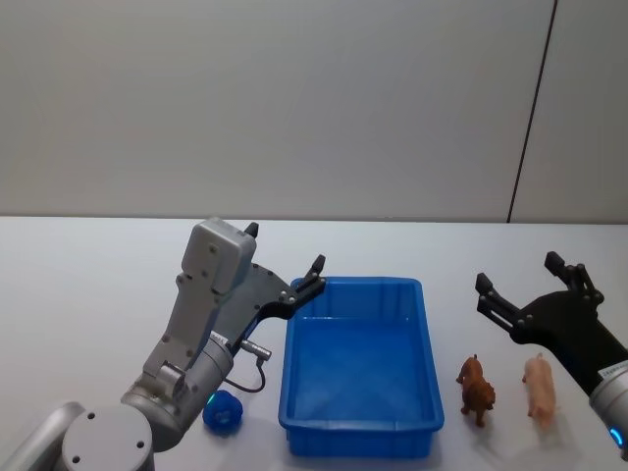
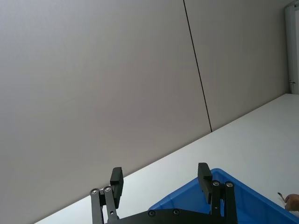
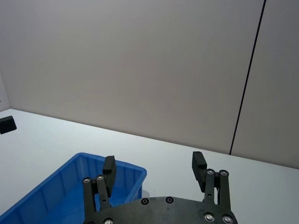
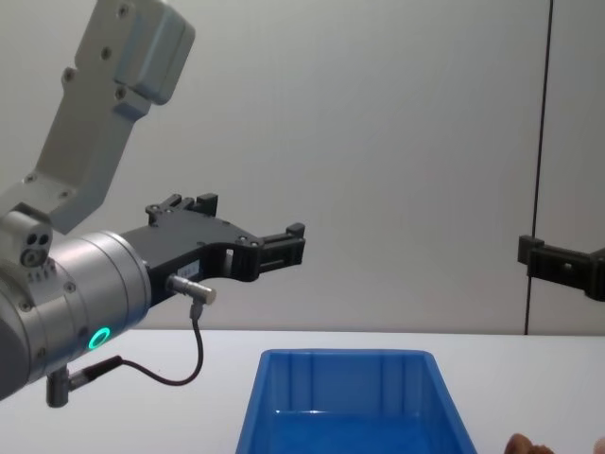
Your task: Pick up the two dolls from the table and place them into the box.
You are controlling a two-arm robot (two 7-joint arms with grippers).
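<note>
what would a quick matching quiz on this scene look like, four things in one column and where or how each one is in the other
Things:
1 brown doll
2 peach doll
3 left gripper
4 right gripper

Places:
A open, by the far left corner of the box
B standing on the table, farthest right
C open, raised near the two dolls
D standing between the box and the other doll

Pairs: 1-D, 2-B, 3-A, 4-C

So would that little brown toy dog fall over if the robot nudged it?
Probably: the small brown toy dog stands on thin legs on the white tabletop, so a sideways nudge would likely tip it. It looks like rigid moulded plastic, so it should keep its shape when gripped.
</note>
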